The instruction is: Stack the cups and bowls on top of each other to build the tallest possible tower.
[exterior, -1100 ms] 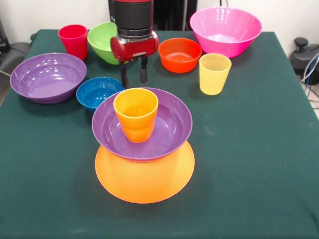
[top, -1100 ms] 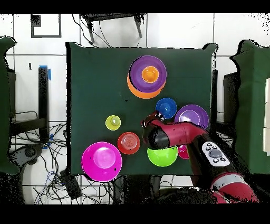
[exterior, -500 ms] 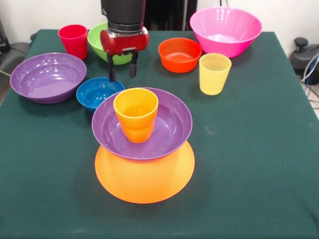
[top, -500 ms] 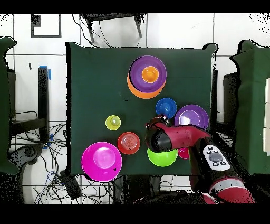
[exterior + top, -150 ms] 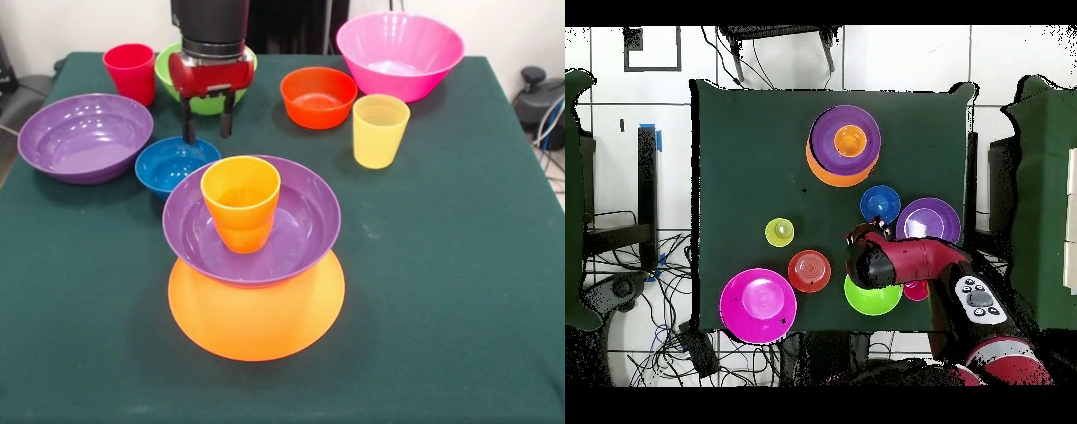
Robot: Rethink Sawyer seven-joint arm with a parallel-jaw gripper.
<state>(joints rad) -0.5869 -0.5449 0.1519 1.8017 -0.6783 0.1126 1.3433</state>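
Gripper [image 5: 205,132] with two dark fingers parted and holding nothing, poised above the far rim of the small blue bowl [image 5: 175,162]; whether a fingertip already touches that rim cannot be told from the front view. Tower [image 5: 254,256] so far: big yellow-orange bowl [image 5: 256,320] turned rim-down on the table [image 5: 441,265], a purple bowl [image 5: 291,225] seated upright on it, and the orange cup [image 5: 240,201] standing in that bowl.

Risks, as judged: the blue bowl lies just beside the tower's purple bowl, so a lift that swings toward the tower could knock the cup over or shift the purple bowl on its domed base. A pinch on one thin glossy rim may let the bowl tilt or slip.

Crowding: the second purple bowl [image 5: 84,137] sits close on one side of the blue bowl, the green bowl [image 5: 201,79] and red-pink cup [image 5: 131,72] behind the arm. The yellow cup [image 5: 380,131], orange-red bowl [image 5: 318,95] and big pink bowl [image 5: 399,53] stand well apart. Open cloth lies beyond the yellow cup's side, and the tower stands near the table's top edge in the overhead view.
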